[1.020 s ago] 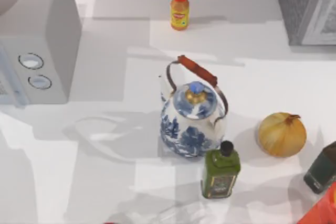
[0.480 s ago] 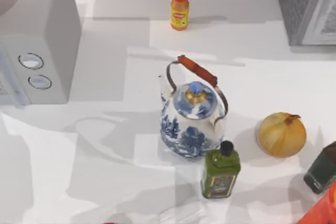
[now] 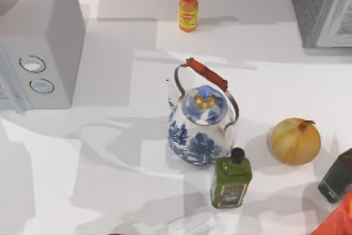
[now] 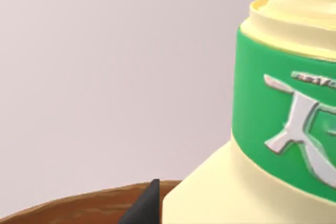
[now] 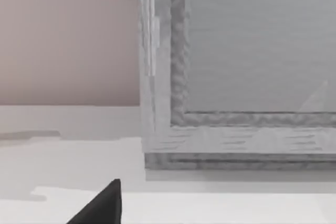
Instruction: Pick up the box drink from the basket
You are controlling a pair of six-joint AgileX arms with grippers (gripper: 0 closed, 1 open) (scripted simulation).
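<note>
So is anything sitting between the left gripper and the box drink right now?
Nothing visible. In the left wrist view the box drink, pale yellow with a green band, looms right beside the dark fingertip, above the brown basket rim, with no object between them.

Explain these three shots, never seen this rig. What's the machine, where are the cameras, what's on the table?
It is a simulated AgileX robot with two arms. One camera looks down on the table; each wrist carries another.

From above: a blue-and-white teapot, a green bottle, an onion, an orange bottle at the back, and a grey appliance on the left.

The left wrist camera sits close to a pale-yellow drink carton with a green band, over a brown basket rim. Whether the hand grips it cannot be told. The right wrist camera faces a grey cabinet.
</note>
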